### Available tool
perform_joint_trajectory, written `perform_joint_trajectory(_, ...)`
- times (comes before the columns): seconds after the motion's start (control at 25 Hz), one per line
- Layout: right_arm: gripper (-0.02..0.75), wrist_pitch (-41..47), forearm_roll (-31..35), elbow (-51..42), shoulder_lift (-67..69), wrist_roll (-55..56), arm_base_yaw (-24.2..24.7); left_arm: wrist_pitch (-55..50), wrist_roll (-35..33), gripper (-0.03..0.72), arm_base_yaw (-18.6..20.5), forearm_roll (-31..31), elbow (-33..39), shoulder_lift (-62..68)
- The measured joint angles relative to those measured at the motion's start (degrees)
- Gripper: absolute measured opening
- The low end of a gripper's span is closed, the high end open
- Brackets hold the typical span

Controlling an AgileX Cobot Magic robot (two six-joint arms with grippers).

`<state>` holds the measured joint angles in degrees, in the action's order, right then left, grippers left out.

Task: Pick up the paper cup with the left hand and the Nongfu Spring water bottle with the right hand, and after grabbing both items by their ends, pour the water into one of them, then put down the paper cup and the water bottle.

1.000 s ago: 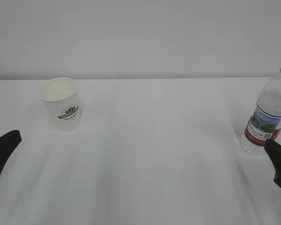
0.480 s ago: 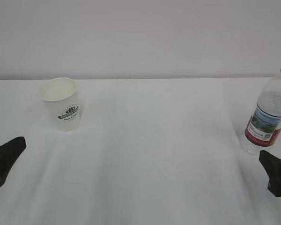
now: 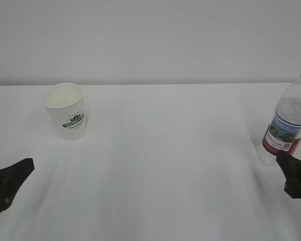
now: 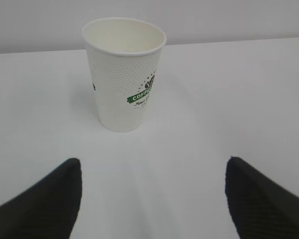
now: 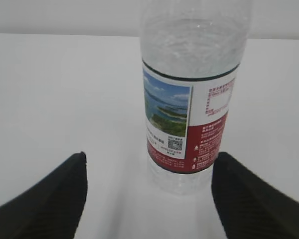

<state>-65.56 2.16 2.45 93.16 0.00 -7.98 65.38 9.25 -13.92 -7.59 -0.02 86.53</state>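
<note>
White desk and pale wall fill the scene, with two objects and two pincers on show. One paper cup stands upright ahead of the left pincer, well clear of its tips; one Nongfu Spring water bottle stands upright just ahead of the right pincer, which sits low at the bottle's base.

From the left wrist, the cup sits centred beyond the gap, both black fingers spread wide and touching nothing, the green logo and dotted wall plain to read. From the right wrist, the bottle rises between and slightly beyond the spread fingers; jaws apart, no contact visible. This view gives the label's landscape picture, red band and small print, but cuts off the neck. Only the exterior camera shows the red neck ring and both objects well apart on the desk.
</note>
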Motion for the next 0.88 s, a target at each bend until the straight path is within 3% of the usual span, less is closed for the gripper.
perform_joint_trajectory(0.88, 0.59, -0.11, 3.48, 5.4, 4.75, 0.0, 0.09, 0.0, 1.17, 0.645, 0.0, 0.0, -0.11, 0.23)
